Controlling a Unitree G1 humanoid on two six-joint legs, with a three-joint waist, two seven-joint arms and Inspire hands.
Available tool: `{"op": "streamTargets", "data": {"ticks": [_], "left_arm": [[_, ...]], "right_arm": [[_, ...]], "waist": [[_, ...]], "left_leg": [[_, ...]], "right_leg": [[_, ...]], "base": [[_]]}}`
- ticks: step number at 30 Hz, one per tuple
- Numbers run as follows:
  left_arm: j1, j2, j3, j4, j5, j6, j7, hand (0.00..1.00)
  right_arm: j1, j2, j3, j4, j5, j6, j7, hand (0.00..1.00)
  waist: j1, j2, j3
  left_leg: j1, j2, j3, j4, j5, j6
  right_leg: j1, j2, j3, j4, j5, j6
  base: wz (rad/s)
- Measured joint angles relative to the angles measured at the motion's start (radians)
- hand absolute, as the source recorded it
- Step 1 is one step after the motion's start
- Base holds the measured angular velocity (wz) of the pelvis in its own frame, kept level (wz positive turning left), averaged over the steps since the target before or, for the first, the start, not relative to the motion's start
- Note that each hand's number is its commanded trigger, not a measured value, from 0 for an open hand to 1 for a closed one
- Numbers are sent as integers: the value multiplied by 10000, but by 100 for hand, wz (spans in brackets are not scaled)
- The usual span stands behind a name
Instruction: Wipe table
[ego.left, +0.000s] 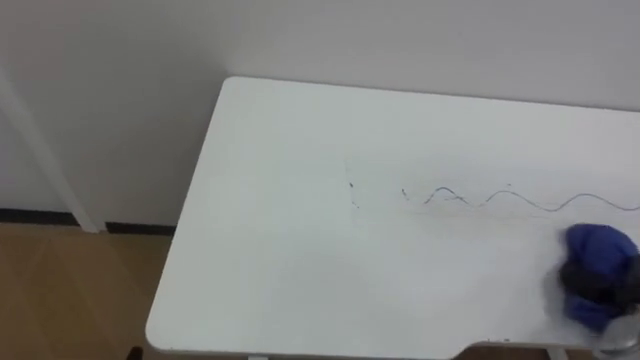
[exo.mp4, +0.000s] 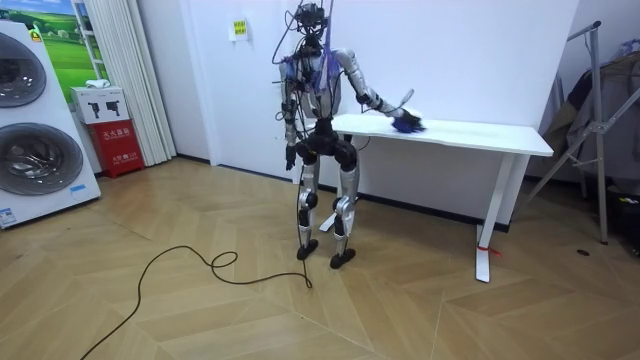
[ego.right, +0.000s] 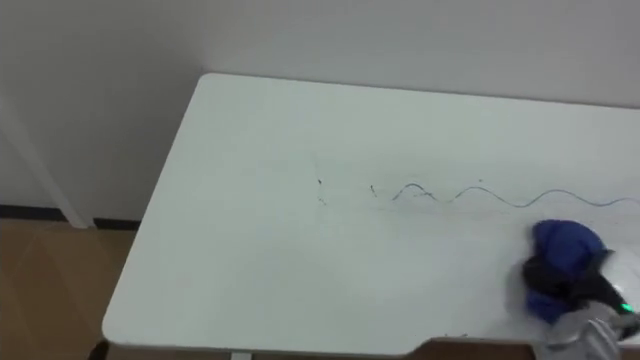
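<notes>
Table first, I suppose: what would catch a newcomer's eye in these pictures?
A wavy blue pen line runs across the white table toward its right side. Just below the line's right end, the robot's right hand clutches a bunched blue cloth on the tabletop. In the room view the robot stands at the table's end on the room view's left, its left hand hanging by its side.

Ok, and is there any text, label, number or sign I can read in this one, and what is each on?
Red box: white print, too small to read.
Yellow sign on the wall: too small to read.
Washing machine: small stickers, unreadable.
Table: a wavy pen line, no words.
Blue cloth in the right hand: no print.
</notes>
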Motion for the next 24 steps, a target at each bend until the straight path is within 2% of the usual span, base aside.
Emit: {"op": "streamTargets", "data": {"ticks": [1, 2, 3, 4, 6, 7, 8, 9, 10, 12, 14, 15, 16, 18, 21, 24], "left_arm": [[-10, -18, -56, -5, -48, -2, 1, 0], [-109, -31, -238, -55, -310, 4, 17, 0], [-198, -65, -289, -119, -539, 9, 21, 0], [-203, -76, -305, -152, -606, 11, 26, 0], [10, -73, -401, -160, -721, 172, 78, 0], [223, -40, -357, -138, -718, 200, 93, 0], [323, -4, -353, -103, -716, 216, 103, 0], [451, 72, -313, -84, -735, 303, 156, 0], [479, 92, -264, -78, -738, 323, 203, 0], [515, 163, -89, -4, -682, 301, 282, 0], [540, 256, 210, -4, -498, 290, 295, 0], [621, 358, 379, -5, -271, 226, 306, 0], [715, 478, 571, -4, -65, 184, 306, 0], [775, 682, 730, -6, 41, 188, 306, 0], [806, 805, 964, -17, -43, 191, 309, 0], [782, 809, 874, -31, -187, 189, 301, 0]], "right_arm": [[-288, 99, 436, -160, 12, -36, 272, 100], [-916, 337, 960, -147, 173, -171, 615, 100], [-1455, 529, 1218, 196, 533, -378, 781, 100], [-1672, 630, 1218, 398, 740, -438, 815, 100], [-2117, 836, 1188, 1392, 1423, -621, 823, 100], [-2090, 826, 809, 1646, 1718, -859, 610, 100], [-2098, 797, 591, 1739, 1894, -960, 556, 100], [-2031, 720, 179, 2110, 2275, -1322, 356, 100], [-2026, 689, -55, 2276, 2374, -1480, 191, 100], [-1931, 455, -879, 2873, 2654, -1982, -376, 100], [-1370, 125, -1397, 2989, 2781, -2238, -752, 100], [-921, -172, -1682, 3178, 2939, -2470, -964, 100], [-414, -412, -2146, 3248, 3102, -2542, -1089, 100], [243, -779, -2857, 3494, 3230, -2646, -1319, 100], [641, -1269, -3705, 3959, 3503, -2652, -1420, 100], [992, -1370, -3762, 3980, 3631, -2645, -1622, 100]], "waist": [[65, -13, -2], [226, -14, 65], [433, -36, 80], [542, -55, 92], [810, -42, 103], [791, -42, 102], [769, -34, 102], [638, -33, 112], [530, -41, 106], [193, -42, 99], [120, -47, 59], [25, -47, 20], [-156, -53, -22], [-262, -47, -52], [-408, 18, -101], [-449, 60, -121]], "left_leg": [[-39, 2, -44, 12, 8, -12], [-85, 5, -122, 9, 26, -33], [-216, -14, -265, 27, 48, -39], [-264, -23, -331, 29, 87, -27], [-467, -116, -814, 102, 169, 9], [-619, -130, -1053, 139, 185, 31], [-683, -142, -1091, 165, 186, 35], [-870, -183, -1232, 260, 181, 45], [-968, -236, -1329, 304, 179, 49], [-1170, -266, -1393, 352, 199, 86], [-1158, -279, -1420, 305, 200, 101], [-1127, -323, -1480, 303, 181, 131], [-1050, -349, -1534, 310, 164, 154], [-905, -296, -1464, 255, 151, 175], [-903, -275, -1251, 276, 137, 200], [-672, -263, -1042, 180, 131, 208]], "right_leg": [[-21, 1, -36, 0, 2, -7], [-36, -2, -113, -10, -1, -17], [-74, -27, -289, -34, -5, -24], [-80, -40, -352, -49, -8, -25], [-93, -160, -880, -111, -27, 7], [-81, -209, -1103, -231, -28, 11], [-81, -229, -1167, -237, -28, 12], [-97, -266, -1405, -256, -24, 17], [-97, -290, -1536, -280, -24, 18], [-69, -375, -1810, -393, -46, 90], [20, -391, -1880, -393, -38, 106], [140, -387, -1910, -394, -34, 114], [243, -388, -1888, -391, -37, 119], [291, -391, -1821, -374, -37, 120], [279, -420, -1768, -382, -22, 143], [420, -424, -1591, -387, -67, 219]], "base": [[14], [32], [41], [57], [76], [64], [53], [40], [60], [56], [28], [30], [34], [11], [-18], [-20]]}}
